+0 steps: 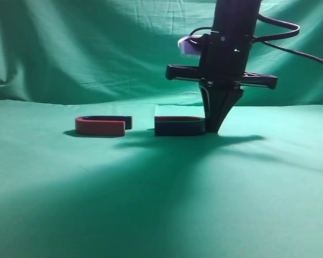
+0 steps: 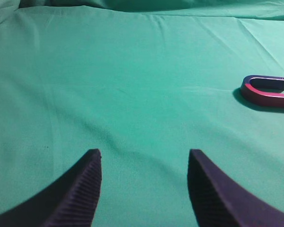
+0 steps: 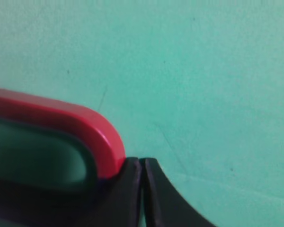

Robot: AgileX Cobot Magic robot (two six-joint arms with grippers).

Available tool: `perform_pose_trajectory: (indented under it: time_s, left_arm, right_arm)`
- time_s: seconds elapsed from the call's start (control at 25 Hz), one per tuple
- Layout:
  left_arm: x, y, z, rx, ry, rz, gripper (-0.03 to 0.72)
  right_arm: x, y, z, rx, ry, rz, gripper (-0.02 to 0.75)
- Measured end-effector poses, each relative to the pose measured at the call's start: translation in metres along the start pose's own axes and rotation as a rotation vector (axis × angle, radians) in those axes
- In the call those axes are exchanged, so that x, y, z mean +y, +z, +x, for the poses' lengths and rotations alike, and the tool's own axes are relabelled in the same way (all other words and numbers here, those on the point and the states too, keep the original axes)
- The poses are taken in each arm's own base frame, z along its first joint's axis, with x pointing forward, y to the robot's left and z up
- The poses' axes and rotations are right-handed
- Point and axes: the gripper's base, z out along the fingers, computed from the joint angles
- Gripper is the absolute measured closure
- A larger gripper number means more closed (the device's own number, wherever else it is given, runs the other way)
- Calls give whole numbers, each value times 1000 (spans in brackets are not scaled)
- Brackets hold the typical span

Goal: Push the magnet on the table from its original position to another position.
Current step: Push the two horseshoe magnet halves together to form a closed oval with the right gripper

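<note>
A table (image 1: pixel 161 204) covered in plain green cloth is seen from object height in the exterior view, with a draped green backdrop cloth (image 1: pixel 70 48) hung behind it. Near the middle of the table lies the magnet (image 1: pixel 179 126) — a low, flat U-shape whose visible side wall is dark navy-black with a thin red upper edge. A second U-shaped magnet with a red side wall (image 1: pixel 101 126) is set apart to its left, flat on the cloth. The right arm is held upright above the right end of the dark magnet, and the right gripper (image 1: pixel 215 128) is pointed straight down, its tip resting at the cloth and touching the magnet's right end. In the right wrist view the two dark fingers (image 3: pixel 128 189) are pressed together with only a thin seam between them, nothing being gripped, and the curved red top of the magnet (image 3: pixel 102 135) is seen right against the finger on that side. Black cables (image 1: pixel 282 35) are looped from the arm toward the right. In the left wrist view the left gripper (image 2: pixel 144 182) is held over bare cloth with its two ribbed fingers (image 2: pixel 83 189) spread wide apart and nothing between them — the red-walled magnet (image 2: pixel 267 92) is seen well away at the right edge.
</note>
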Motion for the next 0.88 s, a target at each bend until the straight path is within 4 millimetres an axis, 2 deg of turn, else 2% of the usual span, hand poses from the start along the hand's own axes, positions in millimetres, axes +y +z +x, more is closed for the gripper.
perform_pose_trajectory:
  time_s: [0.48, 0.88]
  left_arm:
    - [0, 0, 0, 0, 0, 0, 316]
    - [0, 0, 0, 0, 0, 0, 316]
  right_arm:
    - [10, 3, -5, -38, 89, -116, 738]
    - [15, 1, -8, -41, 79, -163, 738]
